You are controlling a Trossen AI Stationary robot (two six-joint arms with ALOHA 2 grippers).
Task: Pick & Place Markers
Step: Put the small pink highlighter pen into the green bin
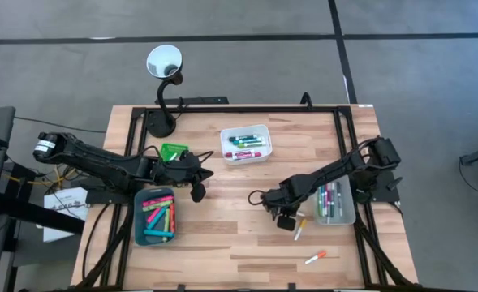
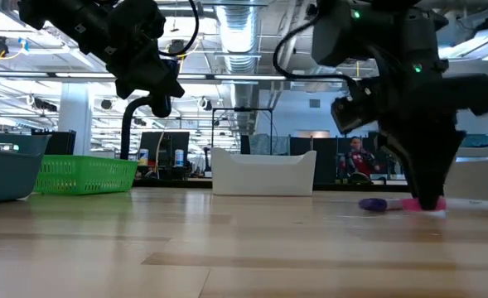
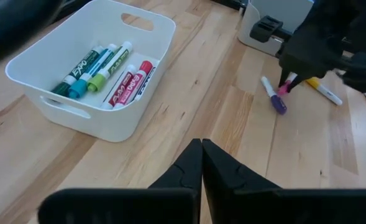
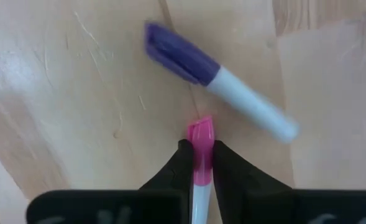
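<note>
From above, the right gripper (image 1: 286, 217) is down at the wooden table (image 1: 222, 243), just beside the clear grey tray (image 1: 346, 212) that holds several markers. A yellow-capped marker (image 1: 299, 230) lies near the gripper, and an orange-capped marker (image 1: 316, 257) lies farther from that tray. The left gripper (image 1: 198, 185) hangs between the green tray (image 1: 173, 151) and the teal tray (image 1: 139, 219), which holds more markers. The white tray (image 1: 264, 142) sits across the table from the clear grey tray, near a black desk lamp (image 1: 164, 65).

At table level, the right gripper comes down onto a pink marker (image 2: 430, 204) lying flat, with a purple marker (image 2: 373, 204) just beside it.

The left wrist view shows its own fingers (image 3: 183, 171) pressed together, holding nothing, with green, blue and red markers (image 3: 105, 71) in the white tray.

In the right wrist view, the two fingers (image 4: 179, 168) clamp the pink marker by its cap; the purple marker lies slanted close to the pink tip, apart from it.
</note>
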